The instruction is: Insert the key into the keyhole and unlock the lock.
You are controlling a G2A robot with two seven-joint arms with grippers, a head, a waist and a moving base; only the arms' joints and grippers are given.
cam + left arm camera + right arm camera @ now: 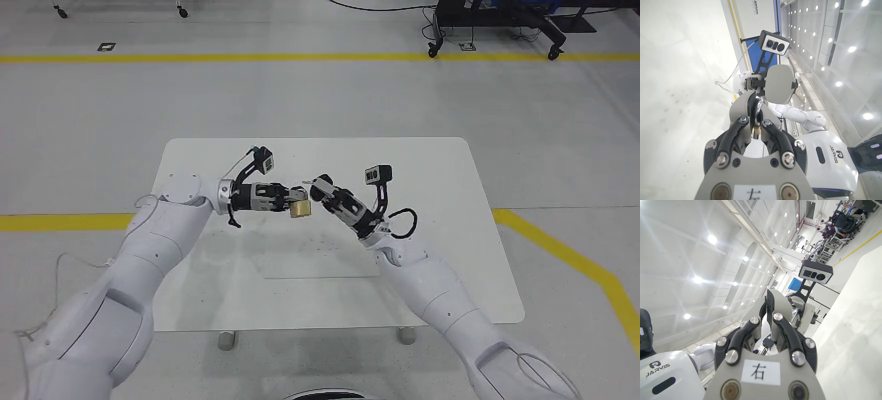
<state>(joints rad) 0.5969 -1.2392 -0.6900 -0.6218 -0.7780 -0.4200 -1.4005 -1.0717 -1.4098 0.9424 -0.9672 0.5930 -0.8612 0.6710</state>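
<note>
A brass padlock [299, 208] hangs in the air over the middle of the white table [440, 170]. My left gripper [286, 202] is shut on it. In the left wrist view my left gripper [755, 100] clamps the silver shackle [759, 108], and a sliver of the brass body [757, 131] shows below. My right gripper [318, 189] meets the lock from the opposite side. It [769, 298] is shut with its pads pressed flat together, and the key sticks out past the fingertips. One of its grey fingers [780, 87] stands broadside just beyond the shackle.
Both arms hover above the table, which is bare apart from faint marks. Each wrist camera mount [815, 273] sticks up close to the other gripper. The floor beyond the table has yellow lines [300, 57].
</note>
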